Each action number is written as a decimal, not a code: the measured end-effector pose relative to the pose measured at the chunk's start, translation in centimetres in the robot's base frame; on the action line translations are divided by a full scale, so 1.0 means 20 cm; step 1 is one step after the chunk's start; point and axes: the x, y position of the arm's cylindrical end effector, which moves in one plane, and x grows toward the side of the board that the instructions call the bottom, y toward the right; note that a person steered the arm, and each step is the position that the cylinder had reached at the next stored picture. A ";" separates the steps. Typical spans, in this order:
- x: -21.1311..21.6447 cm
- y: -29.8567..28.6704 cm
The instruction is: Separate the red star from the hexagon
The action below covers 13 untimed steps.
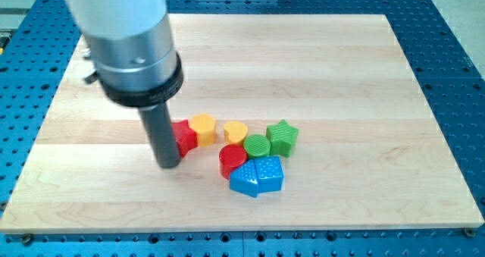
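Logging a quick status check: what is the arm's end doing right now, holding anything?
My tip: a plain rod, so nothing to open or close; it holds nothing. It sits against the view's left side of the red star, which touches the yellow hexagon.

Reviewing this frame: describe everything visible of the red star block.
The red star is a glossy, plastic-looking block lying flat on the wooden board, left end of the cluster. Its left side is hidden behind the dark rod, so only some points show. My tip sits against its left edge. The yellow hexagon touches it at the upper right.
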 end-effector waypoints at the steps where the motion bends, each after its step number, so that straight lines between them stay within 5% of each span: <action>1: -0.02 0.03; 4: -0.68 0.47; 9: -0.90 0.19; 10: -0.90 -0.28; 11: -1.09 -0.33; 12: -1.47 -0.14; 13: -1.49 0.10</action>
